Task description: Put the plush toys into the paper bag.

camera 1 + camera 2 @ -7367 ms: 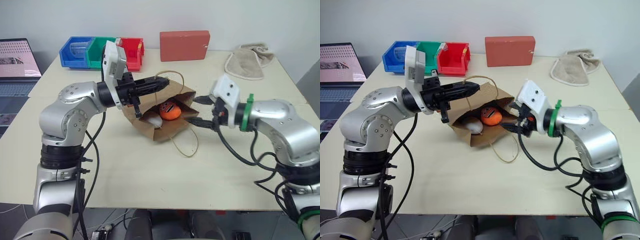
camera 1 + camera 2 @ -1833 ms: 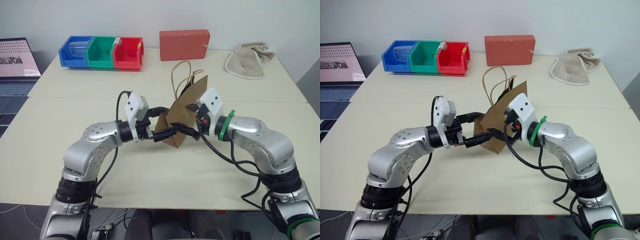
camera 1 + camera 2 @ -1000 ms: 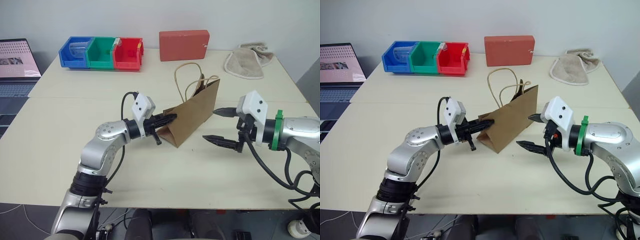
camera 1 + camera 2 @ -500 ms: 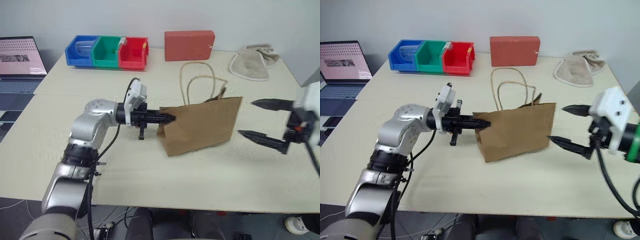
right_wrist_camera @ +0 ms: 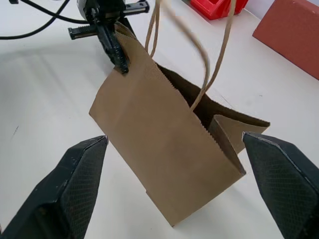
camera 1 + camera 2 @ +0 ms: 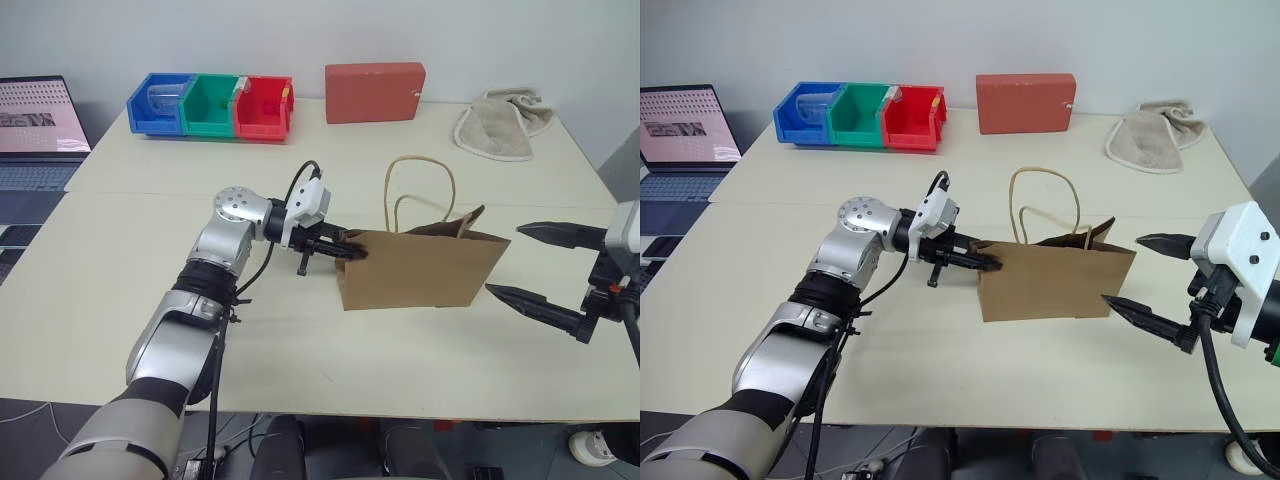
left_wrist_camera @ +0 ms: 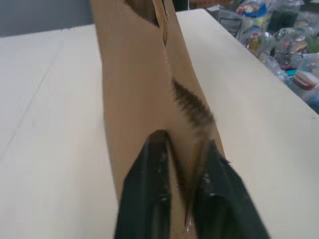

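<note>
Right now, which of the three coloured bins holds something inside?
The blue bin, at the left end of the row: a clear object lies inside it. The green bin and red bin look empty.

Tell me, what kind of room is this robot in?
Probably a lab or workshop. On the pale table sit coloured parts bins and a paper bag, and a laptop stands open beside it.

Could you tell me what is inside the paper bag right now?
The bag stands upright, mouth open upward. Through the mouth, the right wrist view shows just brown inner wall in shadow. No toys are visible; the walls cover the bottom, so what lies there cannot be seen.
</note>
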Robot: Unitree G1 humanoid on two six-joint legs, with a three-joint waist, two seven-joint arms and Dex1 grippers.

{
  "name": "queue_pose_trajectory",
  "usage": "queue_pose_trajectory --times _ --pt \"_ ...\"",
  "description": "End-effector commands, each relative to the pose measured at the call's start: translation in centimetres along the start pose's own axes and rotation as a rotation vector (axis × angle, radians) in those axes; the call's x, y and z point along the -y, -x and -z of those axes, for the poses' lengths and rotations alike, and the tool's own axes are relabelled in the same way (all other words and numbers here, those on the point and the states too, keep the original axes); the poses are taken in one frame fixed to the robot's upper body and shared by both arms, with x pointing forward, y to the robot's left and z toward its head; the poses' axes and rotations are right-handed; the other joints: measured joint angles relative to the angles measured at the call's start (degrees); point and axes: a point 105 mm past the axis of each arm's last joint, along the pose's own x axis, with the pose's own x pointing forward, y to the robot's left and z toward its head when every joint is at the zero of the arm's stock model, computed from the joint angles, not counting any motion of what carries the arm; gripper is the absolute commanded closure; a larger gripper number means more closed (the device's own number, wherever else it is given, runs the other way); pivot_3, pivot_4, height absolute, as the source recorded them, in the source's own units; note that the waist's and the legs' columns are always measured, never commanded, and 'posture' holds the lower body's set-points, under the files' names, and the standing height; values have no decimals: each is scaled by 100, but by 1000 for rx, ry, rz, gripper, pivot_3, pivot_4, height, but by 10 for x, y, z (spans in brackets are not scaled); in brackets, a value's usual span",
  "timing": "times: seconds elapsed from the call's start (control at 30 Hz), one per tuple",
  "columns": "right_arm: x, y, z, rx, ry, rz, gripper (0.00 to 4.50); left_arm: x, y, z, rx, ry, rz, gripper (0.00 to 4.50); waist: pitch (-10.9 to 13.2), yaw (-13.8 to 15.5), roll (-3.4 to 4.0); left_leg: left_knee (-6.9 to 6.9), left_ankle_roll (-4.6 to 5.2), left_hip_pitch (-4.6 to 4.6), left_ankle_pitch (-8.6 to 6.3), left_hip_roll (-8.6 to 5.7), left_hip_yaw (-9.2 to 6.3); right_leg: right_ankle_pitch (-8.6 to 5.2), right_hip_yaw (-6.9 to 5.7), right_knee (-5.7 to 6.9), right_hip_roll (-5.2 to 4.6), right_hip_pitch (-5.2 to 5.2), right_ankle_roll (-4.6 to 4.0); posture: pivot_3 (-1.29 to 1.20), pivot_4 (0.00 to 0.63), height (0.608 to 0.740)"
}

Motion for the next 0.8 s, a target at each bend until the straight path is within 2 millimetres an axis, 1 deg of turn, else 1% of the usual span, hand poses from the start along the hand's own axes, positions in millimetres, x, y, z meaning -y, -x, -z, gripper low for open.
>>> queue_pose_trajectory --times 0.03,0.1,0.13,0.2,0.23,0.27,0.3,0.37,0.4,0.47,0.53,0.63,0.73,0.8 --pt "7 2 -6 9 41 17 0 -3 14 -10 8 -34 -47 2537 0 -2 0 -1 0 0 0 0 0 0 0 0 0 0 0 0 150 740" --pt "7 2 -6 8 44 16 0 -3 17 -10 9 -37 -58 1904 0 -2 0 -2 0 1 0 1 -1 0 -1 1 0 0 0 0 150 740" --pt "9 2 -7 8 47 15 0 -2 22 -12 7 -32 -70 1557 0 0 0 -2 0 1 0 2 -1 0 -1 0 0 0 0 0 150 740" --pt "17 2 -6 -6 57 9 0 5 44 -14 -29 -35 -135 898 1 -44 1 -3 0 1 0 2 -1 0 -1 0 0 -1 0 0 150 740" --pt "23 4 -6 -15 66 5 0 10 59 -13 -69 -19 -185 609 1 -102 1 -6 0 1 0 4 2 0 2 0 0 -1 0 0 150 740" --pt "27 5 -5 -21 73 1 0 15 69 -13 -99 -6 -216 303 1 -142 2 -8 0 6 0 7 3 0 2 1 0 -1 0 0 150 740" --pt "34 8 -4 -38 93 -6 0 22 86 -16 -124 22 -272 41 1 -158 2 -12 0 10 0 10 5 0 3 1 1 -2 0 0 150 740" --pt "45 15 -1 -71 128 -8 0 36 112 -20 -196 50 -357 41 2 -179 2 -17 0 16 0 13 4 0 2 4 3 0 -1 0 150 740" --pt "53 19 1 -88 141 -7 0 47 126 -22 -243 74 -400 41 2 -182 2 -18 0 17 0 13 4 0 1 4 3 0 -1 0 150 740" --pt "64 24 4 -107 158 -7 0 62 144 -26 -294 106 -471 41 2 -175 3 -22 1 17 -1 14 7 -1 1 1 1 0 -1 0 150 740" --pt "74 28 6 -125 168 -10 0 75 156 -29 -317 130 -548 41 2 -157 4 -20 0 19 -1 13 11 -2 1 -8 -4 5 0 0 150 740" --pt "82 30 11 -147 179 -25 0 85 163 -23 -365 160 -595 41 3 -88 5 -18 0 23 -1 11 13 -3 1 -21 -7 14 0 0 150 740" --pt "85 29 10 -143 181 -40 0 85 164 -23 -333 202 -600 41 4 -69 6 -15 0 22 0 12 15 -8 2 -35 -6 18 -7 0 150 740" --pt "85 27 10 -139 183 -46 0 84 164 -22 -346 188 -598 41 4 -80 7 -14 0 23 0 13 23 -8 7 -43 -7 20 -8 0 150 740"
